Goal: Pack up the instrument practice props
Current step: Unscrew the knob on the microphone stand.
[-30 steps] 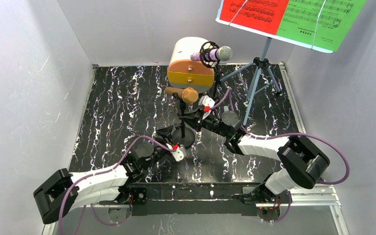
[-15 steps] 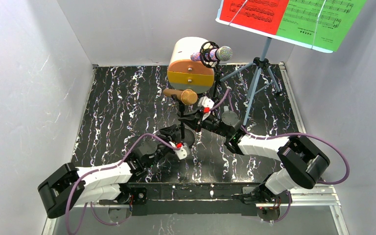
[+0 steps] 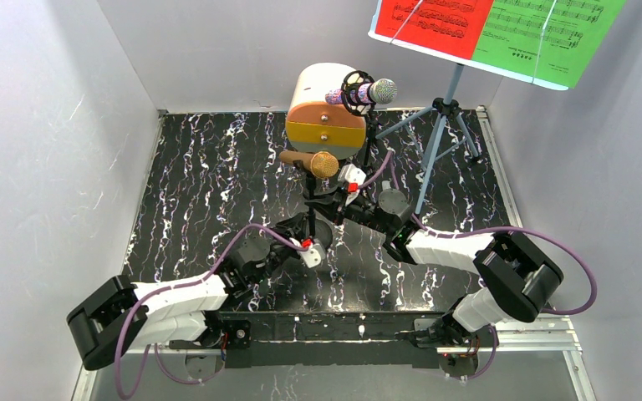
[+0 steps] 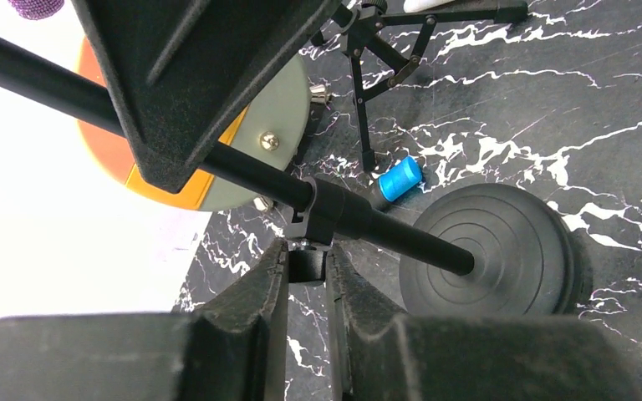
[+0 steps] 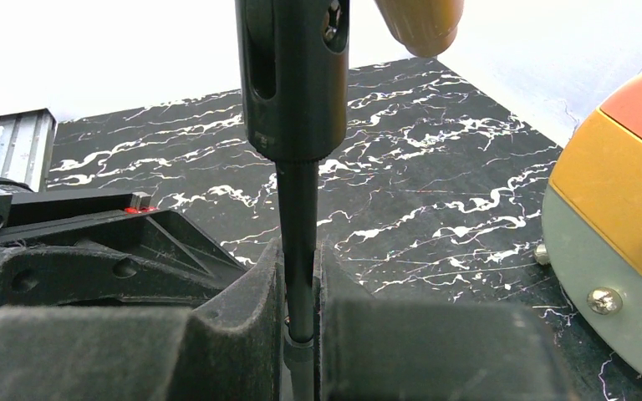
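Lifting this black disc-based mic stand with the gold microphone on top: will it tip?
Likely stiff: the thin black pole looks rigid. Probably bottom-heavy, given the thick black disc base, so it may swing. The gold microphone perched on top could shift.

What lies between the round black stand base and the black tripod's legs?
A small blue cylinder, on the table between the round base and the tripod legs; the left wrist view shows it.

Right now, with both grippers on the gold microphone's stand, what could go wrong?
1. The left gripper pinches the collar knob while the right gripper clamps the pole; if the collar loosens, the gold microphone may drop or tip.
2. The drawer cabinet stands close behind; tilting the pole could knock the microphone against it.
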Controlling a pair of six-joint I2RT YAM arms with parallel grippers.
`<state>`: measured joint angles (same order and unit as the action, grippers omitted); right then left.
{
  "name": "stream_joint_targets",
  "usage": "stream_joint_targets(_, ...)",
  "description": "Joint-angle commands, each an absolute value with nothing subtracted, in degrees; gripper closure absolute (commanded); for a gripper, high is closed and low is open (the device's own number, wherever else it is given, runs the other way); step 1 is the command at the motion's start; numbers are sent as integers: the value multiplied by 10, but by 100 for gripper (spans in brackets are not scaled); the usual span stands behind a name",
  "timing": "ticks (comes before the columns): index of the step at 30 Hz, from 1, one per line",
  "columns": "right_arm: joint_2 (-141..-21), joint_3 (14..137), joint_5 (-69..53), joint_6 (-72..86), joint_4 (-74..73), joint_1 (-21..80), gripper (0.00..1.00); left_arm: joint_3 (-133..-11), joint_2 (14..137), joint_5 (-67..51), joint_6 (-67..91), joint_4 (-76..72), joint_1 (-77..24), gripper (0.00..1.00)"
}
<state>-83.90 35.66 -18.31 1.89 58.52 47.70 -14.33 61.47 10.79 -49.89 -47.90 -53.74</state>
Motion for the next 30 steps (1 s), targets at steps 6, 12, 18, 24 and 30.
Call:
stream_joint_targets(6,-848,335,-230,30,525,490,99,-203,608,116,-305,-324,-519,100)
stream_joint_targets(12,-851,336,-235,32,526,491,99,-251,591,24,-102,-236,-459,100)
stream_joint_targets(18,-851,337,-236,31,526,492,99,-264,585,-81,90,-233,-383,100)
stream_joint_targets(24,-851,337,-237,31,525,493,99,-281,593,-113,207,-242,-348,100)
stream_joint_targets(30,-848,338,-238,30,522,493,99,-276,580,-82,245,-251,-339,84)
